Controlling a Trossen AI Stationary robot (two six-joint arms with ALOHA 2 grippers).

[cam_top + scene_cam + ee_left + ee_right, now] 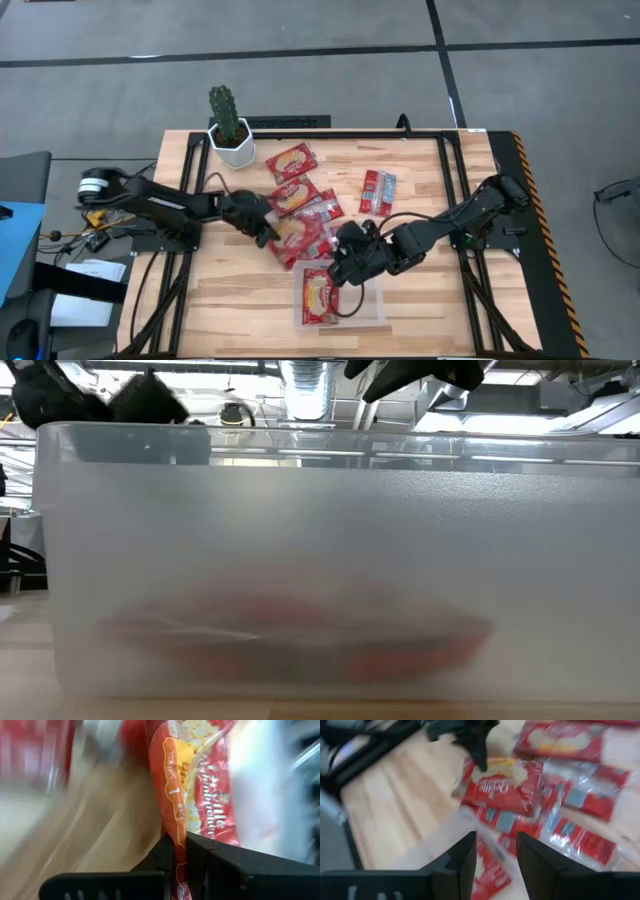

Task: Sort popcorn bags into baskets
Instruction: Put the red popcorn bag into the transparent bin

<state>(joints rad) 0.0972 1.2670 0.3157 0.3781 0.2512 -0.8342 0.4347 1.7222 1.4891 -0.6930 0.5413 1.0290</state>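
Observation:
Several red popcorn bags lie on the wooden table: one at the far middle, one just nearer, a narrow pair to the right, and a heap at the centre. My left gripper comes from the left and is shut on a bag at the heap's left side. The clear basket stands near the front edge with one bag lying flat inside. My right gripper hovers open over the basket's far edge, with nothing between its fingers. My left gripper pinches the bag's left edge between its two fingers. The fingers come from the table's left, slanting down. The bag reaches away from the fingers over the other packets of the heap; whether it is clear of them I cannot tell.
A white pot with a cactus stands at the far left of the table. Black frame rails run along the table's sides and far edge. The basket's cloudy wall fills the low view.

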